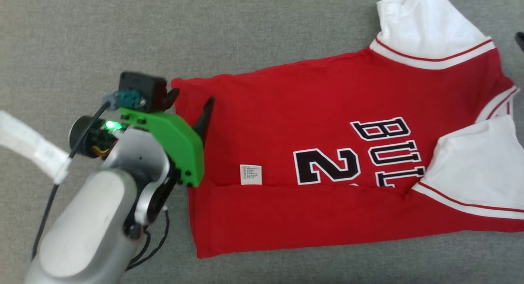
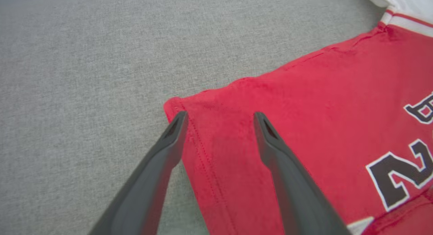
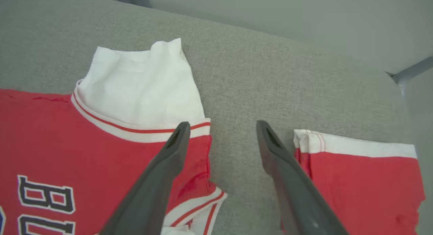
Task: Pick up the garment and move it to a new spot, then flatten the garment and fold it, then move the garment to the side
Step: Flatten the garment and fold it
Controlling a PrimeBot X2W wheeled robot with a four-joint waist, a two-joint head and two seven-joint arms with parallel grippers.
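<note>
Red jersey (image 1: 327, 124) laid out on the grey fabric surface (image 1: 82, 38), hem to the robot's left, collar end to its right. Its near edge is turned up over the front in a long fold, with a small white label (image 1: 250, 174) just above the crease. Black lettering and a "2" show face up. One white sleeve (image 1: 417, 26) sticks out on the far side, and the other white sleeve (image 1: 479, 161) lies across the chest.

Over at the hem, the left gripper (image 1: 191, 98) sits right at the far corner. Its silver forearm (image 1: 94, 222) reaches in from the lower left, with a green bracket (image 1: 176, 140) at the wrist and the fingers angled down at the cloth. In the left wrist view, the left gripper (image 2: 220, 114) has its fingers spread wide and clamps nothing. One tip is on the stitched hem edge, the other is over the red fabric, and I can't tell if either touches.

The right gripper (image 3: 222, 124) is also wide open and holds nothing. One finger is over the jersey's shoulder trim, the other over bare grey surface. Just beside that finger lies a separate-looking red piece with a white band (image 3: 355, 167).
</note>
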